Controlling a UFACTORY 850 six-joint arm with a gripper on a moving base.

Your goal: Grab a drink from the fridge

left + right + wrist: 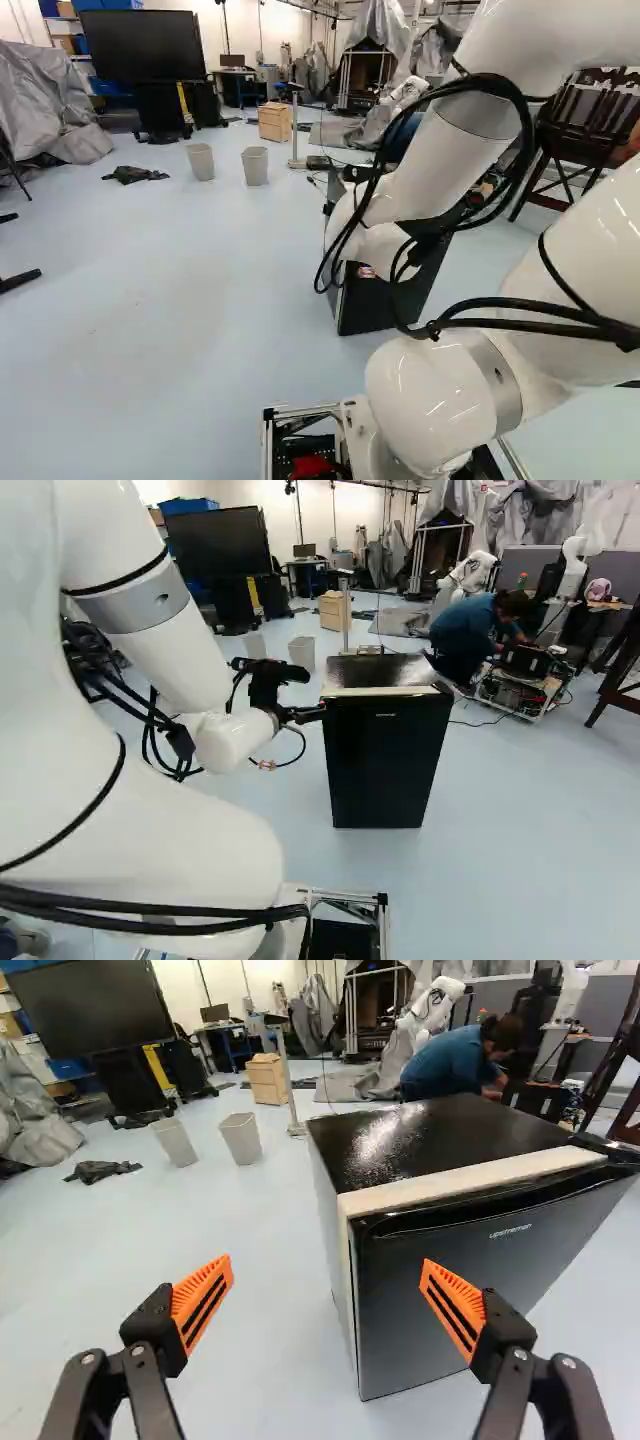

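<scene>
The black fridge (388, 755) stands on the pale blue floor (520, 830), just right of the middle of the right base view; its dark door (500, 1270) looks closed, with a light strip (470, 1182) along the front edge of the top. In the left base view the fridge is right of the middle, partly hidden by the white arm (440, 150).

The gripper (314, 712) is near the upper left corner of the fridge in the right base view. In the wrist view its 2 fingers stand wide apart, with nothing between the orange pads (203, 1302). The fridge is ahead; 1 finger overlaps the door in that view, the other is seen against the floor.

At the upper left of the left base view are a large black screen (140, 46) and 2 waste bins (255, 166), with a wooden cabinet (273, 122) at the upper middle and a dark cloth (135, 175) lying on the floor. Another robot (572, 568) stands at the upper right of the right base view.
</scene>
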